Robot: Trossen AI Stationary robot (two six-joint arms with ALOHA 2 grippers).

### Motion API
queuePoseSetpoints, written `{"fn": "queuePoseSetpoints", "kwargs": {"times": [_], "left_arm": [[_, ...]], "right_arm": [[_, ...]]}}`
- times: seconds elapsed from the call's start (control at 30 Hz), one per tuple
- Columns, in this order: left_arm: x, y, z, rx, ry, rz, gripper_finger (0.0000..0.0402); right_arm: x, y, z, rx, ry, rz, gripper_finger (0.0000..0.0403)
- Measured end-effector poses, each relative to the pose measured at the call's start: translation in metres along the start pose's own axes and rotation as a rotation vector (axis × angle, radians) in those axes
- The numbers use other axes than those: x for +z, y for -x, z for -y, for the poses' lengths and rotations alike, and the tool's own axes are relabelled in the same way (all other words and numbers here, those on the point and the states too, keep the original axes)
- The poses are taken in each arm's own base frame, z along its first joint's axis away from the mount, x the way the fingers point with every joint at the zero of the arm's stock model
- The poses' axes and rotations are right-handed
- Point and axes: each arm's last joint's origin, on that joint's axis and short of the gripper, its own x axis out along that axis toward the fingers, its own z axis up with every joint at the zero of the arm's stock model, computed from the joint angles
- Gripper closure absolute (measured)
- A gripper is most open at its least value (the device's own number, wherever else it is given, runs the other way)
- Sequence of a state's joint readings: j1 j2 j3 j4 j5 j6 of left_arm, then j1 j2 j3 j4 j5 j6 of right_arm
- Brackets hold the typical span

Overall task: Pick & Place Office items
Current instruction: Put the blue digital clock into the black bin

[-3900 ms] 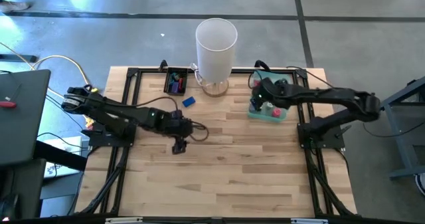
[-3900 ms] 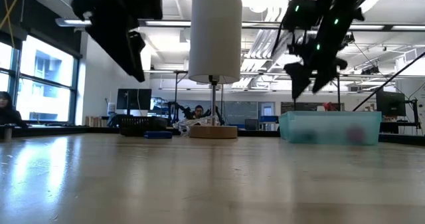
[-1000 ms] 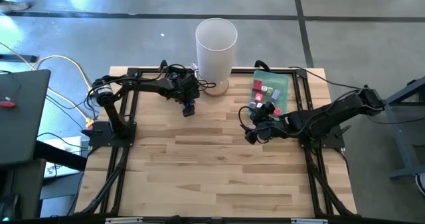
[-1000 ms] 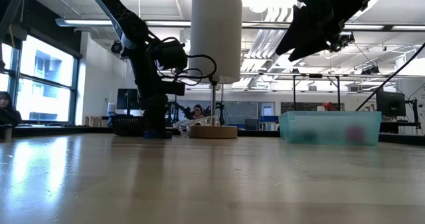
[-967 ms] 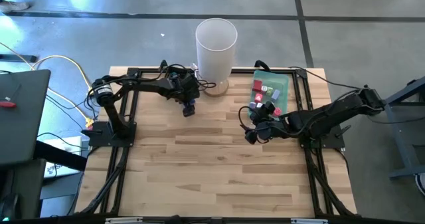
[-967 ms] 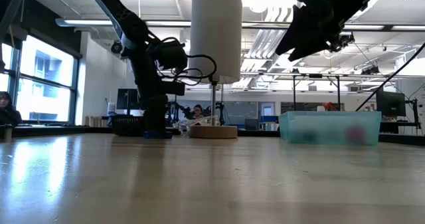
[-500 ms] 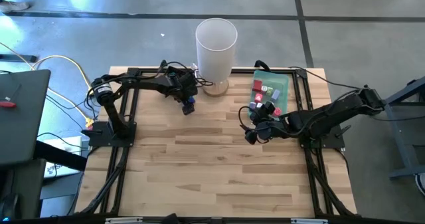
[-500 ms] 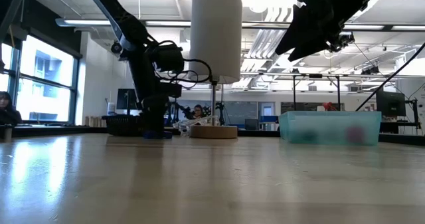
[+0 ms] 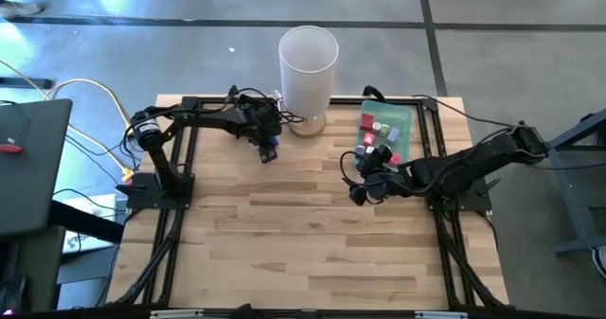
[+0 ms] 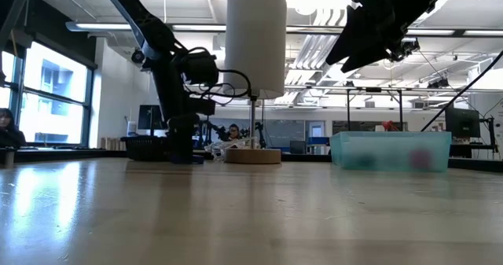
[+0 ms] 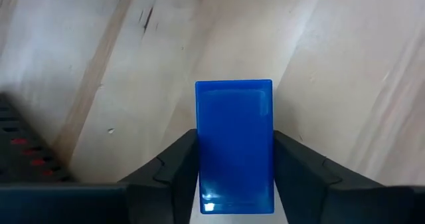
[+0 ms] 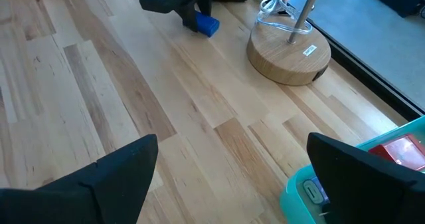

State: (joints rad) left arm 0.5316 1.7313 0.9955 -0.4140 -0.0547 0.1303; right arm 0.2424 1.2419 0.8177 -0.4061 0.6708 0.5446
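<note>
The left arm is stretched from its base at the bench's left edge toward the far edge, its forearm running along the back of the bench. Its wrist is bent downward, and the left gripper (image 9: 269, 150) is held low over the bench near the far edge, left of centre. Its two dark fingers (image 11: 174, 167) are closed against the sides of a blue block (image 11: 234, 146), which is gripped between them.

The right arm is reached from the right edge toward the bench's middle, forearm kept high. The right gripper (image 9: 361, 188) is held above the surface, its fingers (image 12: 119, 167) spread wide apart with nothing between them.
</note>
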Motion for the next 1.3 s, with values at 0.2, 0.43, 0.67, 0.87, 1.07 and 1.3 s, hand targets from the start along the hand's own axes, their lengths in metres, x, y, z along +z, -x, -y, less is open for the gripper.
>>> {"fn": "queuePoseSetpoints", "kwargs": {"times": [0.2, 0.43, 0.67, 0.87, 1.07, 1.3], "left_arm": [[0.003, 0.001, 0.007, -0.007, 0.006, 0.020, 0.0260], [0.008, 0.012, 0.023, -0.027, 0.001, 0.067, 0.0260], [0.007, 0.047, 0.046, -0.048, 0.040, 0.101, 0.0260], [0.001, 0.094, 0.048, 0.077, 0.100, 0.196, 0.0260], [-0.008, 0.132, 0.020, 0.240, 0.265, 0.298, 0.0260], [-0.021, 0.131, -0.038, 0.335, 0.506, 0.247, 0.0260]], "right_arm": [[0.000, 0.000, 0.000, 0.000, 0.000, 0.000, 0.0027], [0.000, 0.000, 0.000, 0.000, 0.000, 0.000, 0.0027], [0.000, 0.000, 0.000, 0.000, 0.000, 0.000, 0.0027], [0.000, 0.000, 0.000, 0.000, 0.000, 0.000, 0.0027], [0.000, 0.000, 0.000, 0.000, 0.000, -0.001, 0.0027], [0.000, 0.000, 0.000, 0.001, 0.000, -0.001, 0.0027]]}}
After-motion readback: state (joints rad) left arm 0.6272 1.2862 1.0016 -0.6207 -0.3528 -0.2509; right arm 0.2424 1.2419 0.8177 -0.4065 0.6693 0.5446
